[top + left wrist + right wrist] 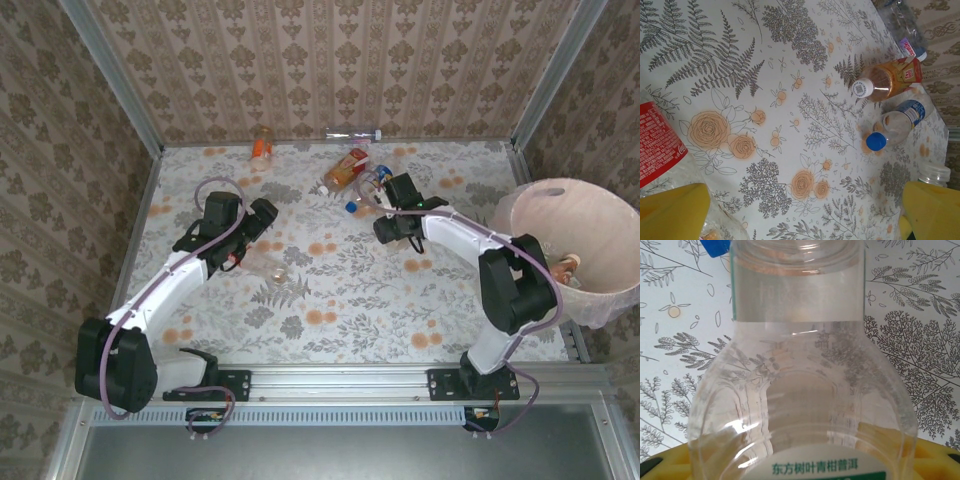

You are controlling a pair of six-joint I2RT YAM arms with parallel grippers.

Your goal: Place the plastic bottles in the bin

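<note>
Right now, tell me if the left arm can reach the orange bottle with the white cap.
Probably yes: the left claw is open, and only bare tablecloth separates it from the orange bottle.

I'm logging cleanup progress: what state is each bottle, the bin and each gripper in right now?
bin: upright, items inside.
orange-label bottle: lying, capped.
blue-capped bottle: lying, capped.
red-label bottle: lying, not held.
green-label bottle: between the right gripper's fingers.
left gripper: open, empty.
right gripper: holding the green-label bottle.

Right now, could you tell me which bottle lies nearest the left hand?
The clear bottle with the red label, right beside the left hand; the white-capped bottle and the blue-capped bottle lie farther off.
</note>
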